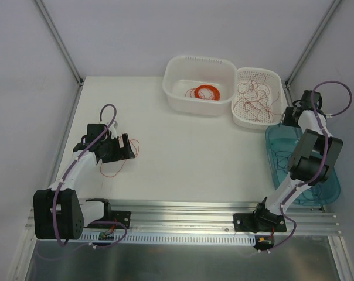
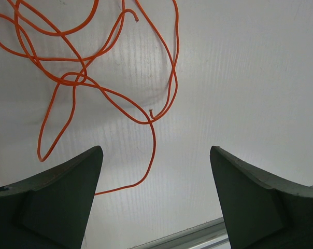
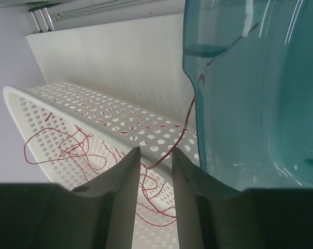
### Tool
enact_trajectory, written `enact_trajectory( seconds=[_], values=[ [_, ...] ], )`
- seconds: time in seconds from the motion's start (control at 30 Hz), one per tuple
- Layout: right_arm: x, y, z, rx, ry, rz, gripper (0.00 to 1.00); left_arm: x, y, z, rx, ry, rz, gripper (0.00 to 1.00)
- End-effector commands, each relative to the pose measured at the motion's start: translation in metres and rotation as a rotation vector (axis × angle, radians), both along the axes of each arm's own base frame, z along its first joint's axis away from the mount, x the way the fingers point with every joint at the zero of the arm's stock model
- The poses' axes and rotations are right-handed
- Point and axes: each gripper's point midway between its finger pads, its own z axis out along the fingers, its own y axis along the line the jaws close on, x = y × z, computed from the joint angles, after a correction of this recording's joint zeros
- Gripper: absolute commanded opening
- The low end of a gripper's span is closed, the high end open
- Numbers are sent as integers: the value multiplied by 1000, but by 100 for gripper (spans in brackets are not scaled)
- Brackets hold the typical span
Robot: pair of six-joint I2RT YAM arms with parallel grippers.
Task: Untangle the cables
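Plainly the left gripper (image 2: 155, 150) stands wide open and empty, with a loose orange cable (image 2: 76, 78) lying on the table (image 2: 250, 78) just ahead of it. The cable's loops run out past the top and left of the wrist view. The right gripper (image 3: 155, 153) has its fingers close together at the holed basket (image 3: 68, 104), a red wire (image 3: 187, 122) passing between them towards the blue tray (image 3: 250, 104). They do not pinch it yet. More red wires (image 1: 256, 96) lie tangled in the basket.

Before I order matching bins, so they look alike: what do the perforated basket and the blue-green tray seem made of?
The perforated basket looks like opaque white moulded plastic, fairly matte, given its regular holes and rounded rim. The blue-green tray looks like translucent glossy plastic: light passes through it and its curves carry bright highlights.
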Motion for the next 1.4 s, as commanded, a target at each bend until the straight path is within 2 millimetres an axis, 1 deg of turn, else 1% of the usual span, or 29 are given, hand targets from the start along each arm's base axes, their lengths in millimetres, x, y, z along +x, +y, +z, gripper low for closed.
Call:
enact_trajectory(
  seconds=[0.0, 0.03, 0.07, 0.13, 0.17, 0.3, 0.37, 0.43, 0.47, 0.5, 0.53, 0.6, 0.63, 0.67, 0.7, 0.73, 0.77, 0.8, 0.83, 0.87, 0.9, 0.93, 0.97, 1.0, 1.07, 1.17, 1.23, 1.3, 1.37],
  values=[
    [10, -1, 0, 7, -33, -13, 32, 8, 0, 9, 13, -28, -14, 86],
    [11, -1, -2, 9, -30, -14, 27, 8, 0, 9, 13, -28, -14, 86],
    [12, -1, 1, 6, -39, -15, 17, 8, 0, 8, 15, -25, -11, 86],
    [12, -3, 3, -6, -41, -18, 10, 8, 0, 8, 14, -24, -14, 86],
    [11, -4, 6, -17, -40, -15, 4, 8, 0, 8, 15, -25, -13, 86],
    [8, -12, 21, -90, -34, -11, 1, 8, 1, 8, 18, -27, -11, 86],
    [11, -17, 34, -132, -42, 2, 1, 9, 0, 9, 17, -29, -13, 85],
    [13, -15, 47, -202, -33, 65, 1, 9, 0, 9, 18, -29, -14, 86],
    [20, -17, 61, -241, -46, 87, 1, 9, 0, 9, 18, -29, -14, 86],
    [24, -12, 66, -295, -35, 163, 1, 9, 0, 9, 18, -29, -14, 86],
    [35, -11, 83, -334, -66, 200, 1, 9, 1, 9, 19, -29, -13, 86],
    [51, 6, 92, -382, -86, 327, 1, 9, 0, 9, 18, -29, -14, 86],
    [57, 11, 96, -449, -75, 416, 1, 9, 1, 9, 16, -29, -12, 85],
    [70, 31, 110, -488, -117, 503, 1, 9, 0, 9, 15, -29, -15, 86],
    [76, 40, 115, -520, -132, 564, 1, 9, 0, 9, 14, -28, -17, 86],
    [81, 48, 107, -565, -102, 662, 1, 8, -1, 9, 12, -27, -16, 86],
    [90, 62, 118, -576, -135, 730, 1, 9, -1, 9, 12, -29, -16, 86],
    [95, 75, 113, -580, -122, 788, 1, 8, -1, 9, 10, -27, -18, 86],
    [96, 89, 89, -538, -82, 877, 1, 9, -1, 10, 8, -30, -19, 86],
    [98, 101, 81, -509, -87, 934, 1, 8, -1, 9, 10, -28, -19, 86],
    [103, 112, 82, -501, -100, 972, 1, 8, -1, 9, 8, -27, -19, 86],
    [101, 119, 71, -470, -80, 1006, 1, 8, -1, 9, 7, -27, -18, 86],
    [101, 128, 48, -415, -55, 1047, 1, 8, -2, 10, 7, -29, -20, 86],
    [102, 133, 43, -394, -44, 1063, 1, 8, -2, 10, 5, -28, -18, 86],
    [91, 145, 9, -322, 45, 1096, 1, 8, -2, 10, 5, -31, -19, 86],
    [74, 146, -23, -278, 166, 1096, 1, 7, -2, 11, 5, -34, -18, 86],
    [64, 142, -37, -258, 228, 1079, 1, 7, -2, 11, 4, -34, -18, 86],
    [58, 140, -45, -248, 263, 1079, 1, 7, -2, 12, 3, -39, -21, 86],
    [58, 139, -43, -257, 266, 1086, 4, 7, -3, 12, 0, -40, -21, 86]
  ],
)
